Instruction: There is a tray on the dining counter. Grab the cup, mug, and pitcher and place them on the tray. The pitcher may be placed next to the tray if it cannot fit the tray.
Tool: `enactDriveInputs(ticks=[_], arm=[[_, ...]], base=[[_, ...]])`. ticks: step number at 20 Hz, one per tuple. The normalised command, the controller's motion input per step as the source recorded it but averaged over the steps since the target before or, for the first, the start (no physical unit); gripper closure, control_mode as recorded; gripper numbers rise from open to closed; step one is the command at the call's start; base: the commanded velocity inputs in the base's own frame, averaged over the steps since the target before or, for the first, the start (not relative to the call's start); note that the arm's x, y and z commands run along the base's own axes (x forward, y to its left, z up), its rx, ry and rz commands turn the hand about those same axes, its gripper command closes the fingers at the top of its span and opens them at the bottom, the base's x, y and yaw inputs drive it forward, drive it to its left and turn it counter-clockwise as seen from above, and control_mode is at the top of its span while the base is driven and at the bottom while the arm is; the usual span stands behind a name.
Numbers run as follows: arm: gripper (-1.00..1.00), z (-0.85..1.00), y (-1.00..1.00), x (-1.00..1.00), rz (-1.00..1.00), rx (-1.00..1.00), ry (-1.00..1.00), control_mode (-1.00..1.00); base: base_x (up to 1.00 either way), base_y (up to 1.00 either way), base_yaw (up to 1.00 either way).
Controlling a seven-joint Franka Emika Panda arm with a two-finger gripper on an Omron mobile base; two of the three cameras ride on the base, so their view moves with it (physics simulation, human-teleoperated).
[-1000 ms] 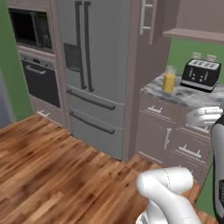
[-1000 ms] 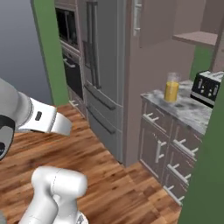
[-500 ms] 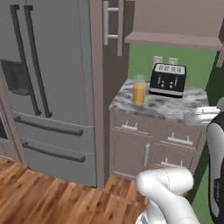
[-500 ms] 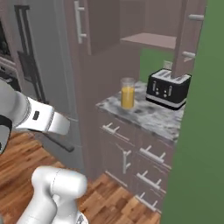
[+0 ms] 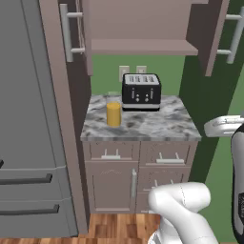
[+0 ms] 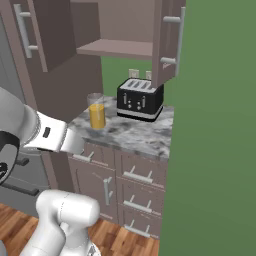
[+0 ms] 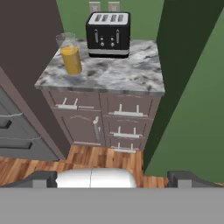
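Straight ahead stands a small marbled counter (image 5: 143, 125) on a brown cabinet with drawers (image 5: 138, 176), wedged between a grey refrigerator (image 5: 28, 143) on the left, cut off by the frame edge, and a green wall (image 6: 215, 125) on the right. Above it hangs an open brown wall cabinet (image 5: 138, 28) whose shelf top can be seen from above. At the back of the counter sits a black four-slot toaster (image 5: 141, 91), and just to its left, close to the counter's front edge, stands the pitcher (image 5: 113, 113), upright. From the hand view the pitcher (image 7: 71, 56) looks like a clear cylinder filled most of the way with yellow-orange liquid, its glassy upper rim faint and hard to make out. Low in the hand view, the gripper (image 7: 113, 178) shows two dark tips set wide apart with nothing between them, far short of the counter.
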Motion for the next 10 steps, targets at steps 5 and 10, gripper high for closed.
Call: enactDriveInputs(ticks=[5, 10], arm=[[-1.00, 0.00, 0.00, 0.00, 0.00, 0.00, 0.00, 1.00], [-1.00, 0.00, 0.00, 0.00, 0.00, 0.00, 0.00, 1.00]], base=[[0.16, 1.00, -0.15], [0.64, -0.01, 0.00]])
